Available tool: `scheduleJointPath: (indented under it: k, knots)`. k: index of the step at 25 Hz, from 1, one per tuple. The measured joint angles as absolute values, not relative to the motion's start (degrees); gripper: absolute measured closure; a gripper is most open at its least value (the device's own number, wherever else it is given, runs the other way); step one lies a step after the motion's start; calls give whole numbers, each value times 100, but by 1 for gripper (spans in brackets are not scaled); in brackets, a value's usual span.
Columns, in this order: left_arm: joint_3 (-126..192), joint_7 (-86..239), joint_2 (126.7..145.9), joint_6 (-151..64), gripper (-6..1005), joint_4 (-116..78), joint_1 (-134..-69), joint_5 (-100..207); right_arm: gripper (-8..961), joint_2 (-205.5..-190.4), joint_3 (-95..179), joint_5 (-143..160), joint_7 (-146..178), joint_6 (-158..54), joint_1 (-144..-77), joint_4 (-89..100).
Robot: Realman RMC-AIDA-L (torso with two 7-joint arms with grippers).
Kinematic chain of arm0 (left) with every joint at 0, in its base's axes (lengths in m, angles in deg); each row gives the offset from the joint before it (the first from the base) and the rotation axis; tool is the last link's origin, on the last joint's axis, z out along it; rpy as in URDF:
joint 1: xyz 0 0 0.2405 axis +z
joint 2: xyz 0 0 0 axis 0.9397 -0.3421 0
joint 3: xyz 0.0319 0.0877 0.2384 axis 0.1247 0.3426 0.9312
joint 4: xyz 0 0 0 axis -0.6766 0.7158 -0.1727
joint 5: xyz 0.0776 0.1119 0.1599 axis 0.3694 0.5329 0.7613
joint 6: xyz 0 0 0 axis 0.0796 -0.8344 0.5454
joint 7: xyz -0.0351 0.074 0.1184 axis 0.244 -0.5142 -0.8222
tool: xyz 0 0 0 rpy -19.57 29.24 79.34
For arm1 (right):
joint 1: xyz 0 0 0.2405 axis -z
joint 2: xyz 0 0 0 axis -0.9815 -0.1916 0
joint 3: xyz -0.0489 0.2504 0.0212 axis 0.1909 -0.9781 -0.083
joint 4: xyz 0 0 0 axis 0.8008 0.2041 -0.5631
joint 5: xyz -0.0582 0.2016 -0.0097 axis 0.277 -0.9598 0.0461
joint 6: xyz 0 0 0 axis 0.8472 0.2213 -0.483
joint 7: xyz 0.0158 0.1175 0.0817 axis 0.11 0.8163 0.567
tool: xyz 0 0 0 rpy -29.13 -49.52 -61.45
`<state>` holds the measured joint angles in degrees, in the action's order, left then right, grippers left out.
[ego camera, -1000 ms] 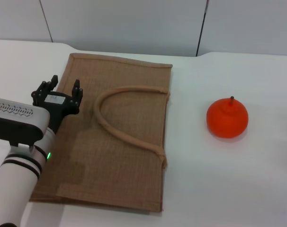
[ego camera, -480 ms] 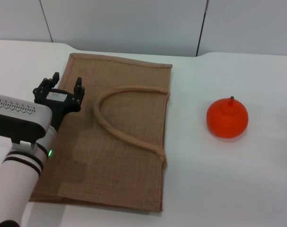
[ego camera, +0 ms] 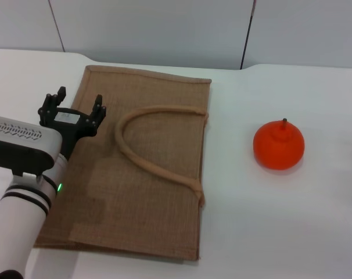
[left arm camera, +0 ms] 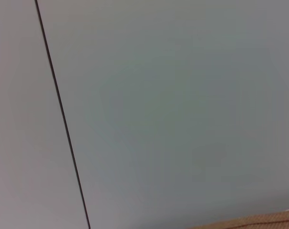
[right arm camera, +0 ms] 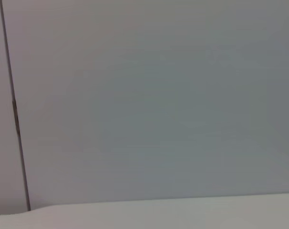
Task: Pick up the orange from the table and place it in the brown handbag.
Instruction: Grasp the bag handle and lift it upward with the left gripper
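Observation:
In the head view the orange (ego camera: pixel 279 145), bright red-orange with a short dark stem, sits on the white table (ego camera: pixel 280 221) at the right. The brown handbag (ego camera: pixel 141 192) lies flat left of centre, its rope handle (ego camera: pixel 142 152) looped on top. My left gripper (ego camera: pixel 71 104) is open and empty over the bag's left edge, far from the orange. A strip of the bag shows at the edge of the left wrist view (left arm camera: pixel 259 222). My right gripper is out of view.
A grey panelled wall (ego camera: pixel 164 29) runs behind the table's far edge. The left wrist view shows mostly that wall (left arm camera: pixel 173 109); the right wrist view shows the wall (right arm camera: pixel 154 95) and a strip of table (right arm camera: pixel 182 214).
My left gripper has moved slightly away from me along the bag's left edge and stayed open. The orange and the bag have not moved.

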<state>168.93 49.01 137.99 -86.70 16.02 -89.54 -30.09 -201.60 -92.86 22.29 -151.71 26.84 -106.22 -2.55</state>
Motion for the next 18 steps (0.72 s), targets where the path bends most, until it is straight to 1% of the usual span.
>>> scheduleJointPath:
  k: [4, 8, 11, 14, 18]
  knots:
    - [16844, 4908, 13801, -8645, 217, 1613, -8955, -3013, 149, -20160, -9285, 2228, -15169, 2684, -10622, -256]
    - [16825, 4937, 13787, -8611, 223, 1703, -8964, -3106, 149, -20152, -9285, 2229, -15167, 2618, -10622, -255]
    - [16808, 4940, 13726, -8495, 226, 1930, -8964, -3163, 149, -20145, -9285, 2229, -15166, 2555, -10625, -255]
    - [16829, 4942, 13586, -8381, 227, 2241, -8948, -3098, 149, -20141, -9284, 2229, -15164, 2544, -10626, -255]
    - [16813, 4944, 13300, -7958, 228, 2816, -8909, -3005, 149, -20142, -9278, 2228, -15162, 2475, -10630, -254]
